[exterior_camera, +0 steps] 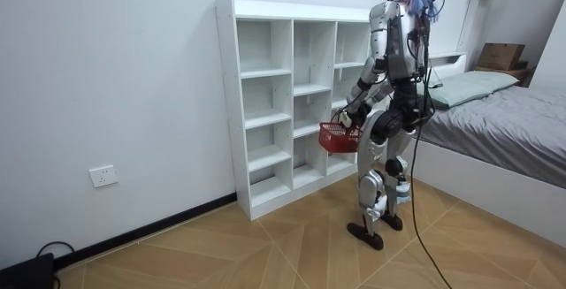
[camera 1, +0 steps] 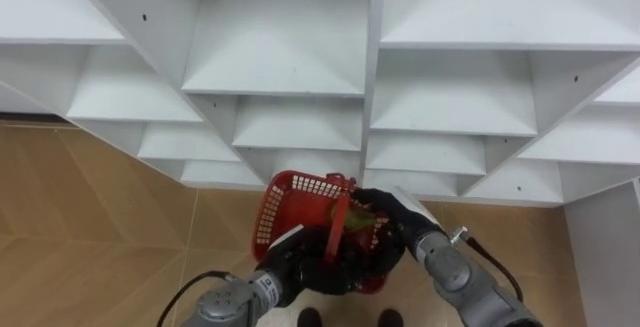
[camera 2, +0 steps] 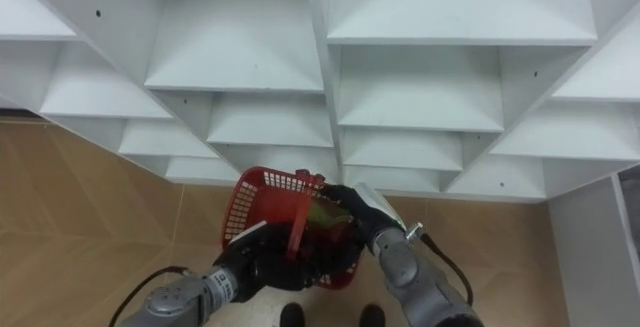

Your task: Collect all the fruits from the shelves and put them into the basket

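Observation:
A red plastic basket (camera 1: 290,199) hangs in front of me at waist height, before the white closet shelves (camera 1: 290,67). My left hand (camera 1: 298,264) grips the basket's handle from above and carries it. The basket's red handle (camera 1: 339,229) runs across its opening. My right hand (camera 1: 388,217) reaches into the basket from the right rim, its fingers opening round a green fruit (camera 1: 357,221) inside. In the room view I stand upright facing the shelves with the basket (exterior_camera: 339,136) held at hip level.
The open white shelf compartments (camera 2: 420,87) show nothing inside. Wooden floor (camera 1: 90,227) spreads to my left. A white panel (camera 1: 605,257) stands at the right. A bed (exterior_camera: 504,121) lies behind me in the room view.

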Robot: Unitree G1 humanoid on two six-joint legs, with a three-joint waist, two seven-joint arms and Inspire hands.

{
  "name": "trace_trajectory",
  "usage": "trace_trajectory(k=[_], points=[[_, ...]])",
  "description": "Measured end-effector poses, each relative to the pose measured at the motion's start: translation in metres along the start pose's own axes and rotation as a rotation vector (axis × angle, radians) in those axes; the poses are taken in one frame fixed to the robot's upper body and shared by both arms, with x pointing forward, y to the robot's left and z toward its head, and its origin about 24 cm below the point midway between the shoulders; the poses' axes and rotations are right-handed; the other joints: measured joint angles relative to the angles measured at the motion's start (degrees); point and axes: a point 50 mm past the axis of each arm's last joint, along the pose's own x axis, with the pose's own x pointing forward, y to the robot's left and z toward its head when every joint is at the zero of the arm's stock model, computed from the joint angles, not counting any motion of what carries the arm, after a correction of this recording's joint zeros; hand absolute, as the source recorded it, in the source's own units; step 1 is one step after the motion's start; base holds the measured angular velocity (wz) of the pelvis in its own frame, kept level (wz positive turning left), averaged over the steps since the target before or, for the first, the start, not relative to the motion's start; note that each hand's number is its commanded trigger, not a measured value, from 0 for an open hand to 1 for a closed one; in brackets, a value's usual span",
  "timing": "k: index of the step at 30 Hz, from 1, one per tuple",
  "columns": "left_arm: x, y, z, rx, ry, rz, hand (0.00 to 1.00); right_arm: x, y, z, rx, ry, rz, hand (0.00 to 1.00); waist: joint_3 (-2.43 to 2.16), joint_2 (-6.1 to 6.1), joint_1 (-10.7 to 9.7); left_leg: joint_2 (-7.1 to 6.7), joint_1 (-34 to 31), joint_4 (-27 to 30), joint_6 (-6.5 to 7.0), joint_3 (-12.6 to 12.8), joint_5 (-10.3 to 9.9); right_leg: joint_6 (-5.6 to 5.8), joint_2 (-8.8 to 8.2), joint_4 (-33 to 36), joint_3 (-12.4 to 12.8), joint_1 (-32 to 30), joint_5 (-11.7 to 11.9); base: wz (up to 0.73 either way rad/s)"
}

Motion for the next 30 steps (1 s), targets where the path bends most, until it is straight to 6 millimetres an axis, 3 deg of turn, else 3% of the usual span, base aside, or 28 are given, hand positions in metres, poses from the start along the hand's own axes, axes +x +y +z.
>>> trace_trajectory(k=[10, 22, 25, 30], points=[[-0.001, -0.001, -0.003, -0.001, 0.011, 0.001, 1.0, -0.003, 0.002, -0.007, -0.013, 0.015, 0.014, 0.0, -0.02, 0.01, -0.2, -0.02, 0.4, 0.0, 0.0, -0.2, 0.0, 0.03, 0.06, -0.3, 0.0, 0.9, 0.0, 0.0], [-0.011, 0.015, -0.009, 0.036, 0.024, 0.107, 1.0, -0.014, 0.013, -0.013, 0.0, -0.013, 0.06, 0.0, -0.24, -0.38, -0.4, -0.04, 4.0, -0.7, -0.04, -0.1, -0.1, 0.2, 0.11, -0.3, 0.0, 4.1, -0.3, 0.0], [-0.017, 0.024, -0.014, 0.067, 0.048, 0.162, 1.0, -0.018, 0.013, -0.014, -0.003, -0.026, 0.073, 0.0, -0.54, -0.88, -0.5, -0.11, 6.0, -2.0, -0.24, 0.1, 0.1, 0.17, 0.11, -0.5, 0.1, 5.5, -0.3, -0.04], [-0.029, 0.031, -0.039, 0.063, 0.137, 0.236, 1.0, -0.03, 0.03, -0.027, 0.027, -0.01, 0.117, 0.0, -1.92, -2.65, -0.7, -0.16, 11.2, -4.7, -0.51, 0.1, 0.4, 0.1, 0.72, -3.8, 0.0, 11.0, -0.2, 0.0]])
